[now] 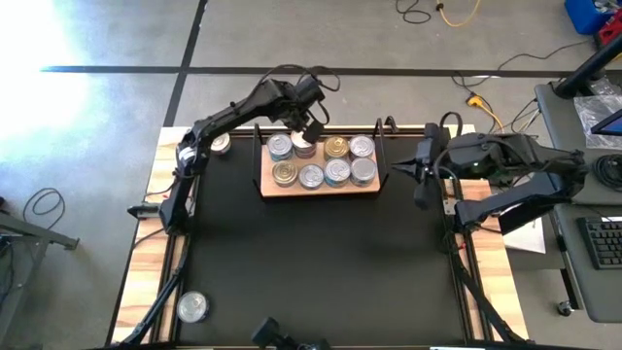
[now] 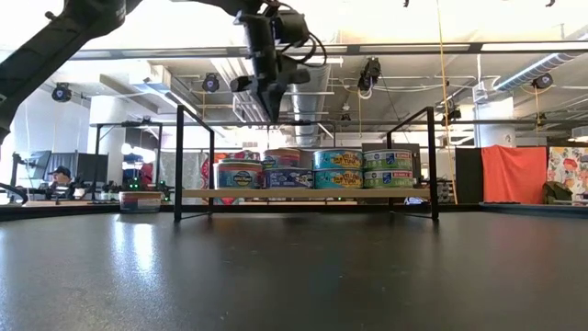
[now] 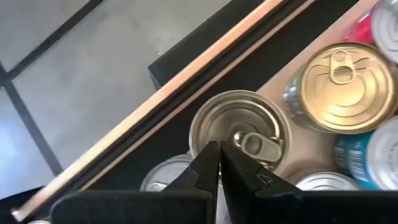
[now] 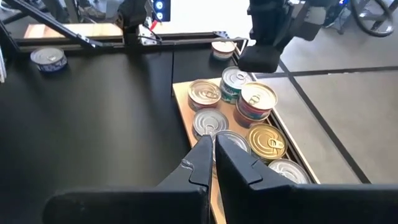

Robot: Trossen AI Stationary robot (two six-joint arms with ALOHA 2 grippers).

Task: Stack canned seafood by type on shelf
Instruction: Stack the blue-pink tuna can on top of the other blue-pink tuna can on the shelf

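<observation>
— High view: what is seen on the shelf [image 1: 321, 189]?

— A small rectangular light-wood board with thin black wire posts at both ends is shown on the matte black table [image 1: 321, 262]; short round metal tins [image 1: 324, 161] are packed on it in two rows, most with silver ring-pull lids, a few with gold. One loose tin [image 1: 192, 307] is seen near the table's front left corner, another [image 1: 221, 144] at the back left edge

— And the arms?

— The left gripper [image 1: 313, 128] is held above the shelf's back row, its dark fingers pressed together and gripping nothing. The right gripper [image 1: 395, 169] is parked just beside the shelf's right end, jaws likewise closed and empty

— Low view?

— Glossy coloured side labels are shown on the tins, seen stacked in places
</observation>
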